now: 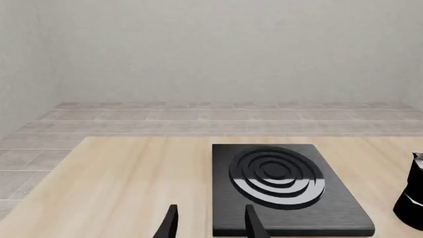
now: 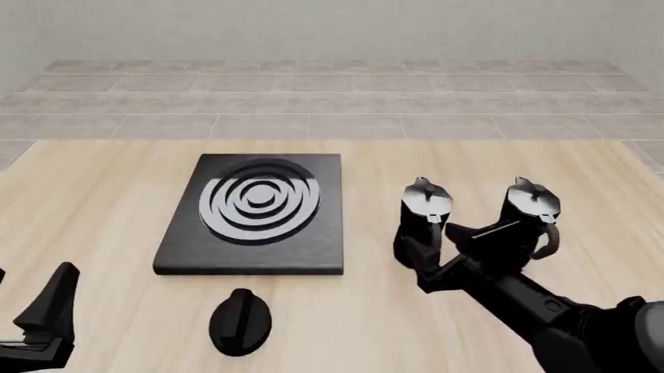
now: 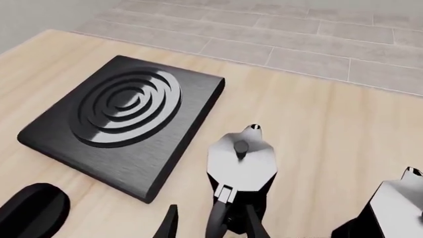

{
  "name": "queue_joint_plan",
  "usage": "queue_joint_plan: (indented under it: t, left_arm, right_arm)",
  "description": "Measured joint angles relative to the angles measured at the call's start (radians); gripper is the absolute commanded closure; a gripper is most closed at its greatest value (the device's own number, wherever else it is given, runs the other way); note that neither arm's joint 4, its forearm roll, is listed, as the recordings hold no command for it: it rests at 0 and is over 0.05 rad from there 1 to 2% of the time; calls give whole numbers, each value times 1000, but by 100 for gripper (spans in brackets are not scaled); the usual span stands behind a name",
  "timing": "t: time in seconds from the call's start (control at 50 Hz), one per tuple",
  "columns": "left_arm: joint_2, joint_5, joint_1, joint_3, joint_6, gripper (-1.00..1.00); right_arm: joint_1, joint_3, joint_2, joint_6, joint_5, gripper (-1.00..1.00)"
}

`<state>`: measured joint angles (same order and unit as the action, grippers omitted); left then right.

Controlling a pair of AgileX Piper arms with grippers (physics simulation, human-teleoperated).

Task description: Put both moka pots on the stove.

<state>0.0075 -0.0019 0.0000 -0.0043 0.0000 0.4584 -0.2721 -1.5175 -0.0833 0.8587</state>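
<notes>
The stove [image 2: 260, 210] is a flat black slab with a silver ring burner, left of the table's centre, with nothing on it. Two moka pots stand on the wood to its right, the nearer one [image 2: 425, 211] and the farther one [image 2: 532, 211]. My right gripper [image 2: 434, 247] is open and low at the near side of the nearer pot [image 3: 241, 166], whose handle sits between the fingers [image 3: 170, 224]. The other pot [image 3: 390, 210] is beside it. My left gripper [image 1: 211, 225] is open and holds nothing, near the table's front left [image 2: 47, 318], short of the stove [image 1: 284, 188].
A black oval knob [image 2: 241, 320] lies on the table in front of the stove, also in the right wrist view [image 3: 33, 208]. One pot [image 1: 413, 196] shows at the left wrist view's edge. Tiled floor lies beyond the table's far edge.
</notes>
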Motion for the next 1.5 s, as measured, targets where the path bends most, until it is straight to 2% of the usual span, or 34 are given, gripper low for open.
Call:
queue_joint_plan:
  t: [0.38,0.4,0.8,1.08,1.32,1.5]
  left_arm:
    - [0,0,0,0,0,-100]
    - [0,0,0,0,0,-100]
    - [0,0,0,0,0,-100]
    - [0,0,0,0,0,-100]
    - [0,0,0,0,0,-100]
    - [0,0,0,0,0,-100]
  right_arm:
    - [-7,-23,-56,-8,15,-100]
    - [-6,-23,-57,-8,16,100]
    - [-6,-5,-34,33,30,100]
    - [1,11,92,89,61,100]
    - [17,-16,181,111,60,100]
    - [66,-68,193,119,47,100]
